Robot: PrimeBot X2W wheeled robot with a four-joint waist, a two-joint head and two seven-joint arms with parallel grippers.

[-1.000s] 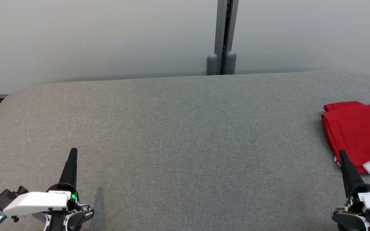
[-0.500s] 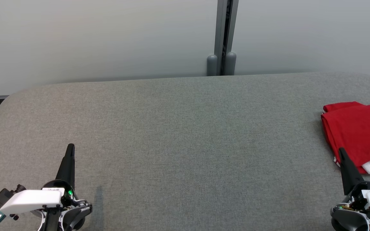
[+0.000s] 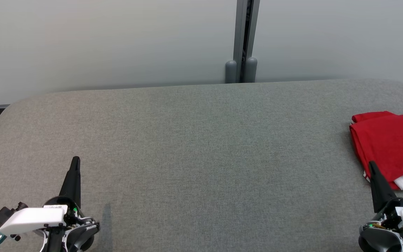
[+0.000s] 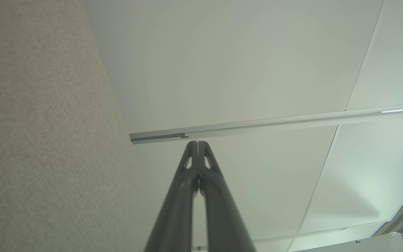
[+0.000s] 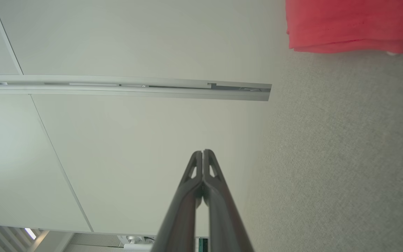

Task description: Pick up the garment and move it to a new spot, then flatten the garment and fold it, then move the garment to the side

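The garment [image 3: 392,147] is red with a white edge, folded flat at the far right of the grey padded table [image 3: 201,154]; it runs off the head view's right edge. In the right wrist view the garment [image 5: 352,24] lies at the top right. My right gripper [image 3: 372,165] stands shut at the lower right, its tip just in front of the garment's near corner, holding nothing. In its own wrist view my right gripper [image 5: 202,152] has its jaws pressed together. My left gripper [image 3: 76,160] is shut and empty at the lower left, its jaws also together in the left wrist view [image 4: 197,143].
A pale wall with a vertical metal post [image 3: 243,42] stands behind the table's far edge. The table's rounded corners fall away at the far left and far right.
The left gripper has stayed in about the same place. The right gripper has also stayed in place. The garment has not moved.
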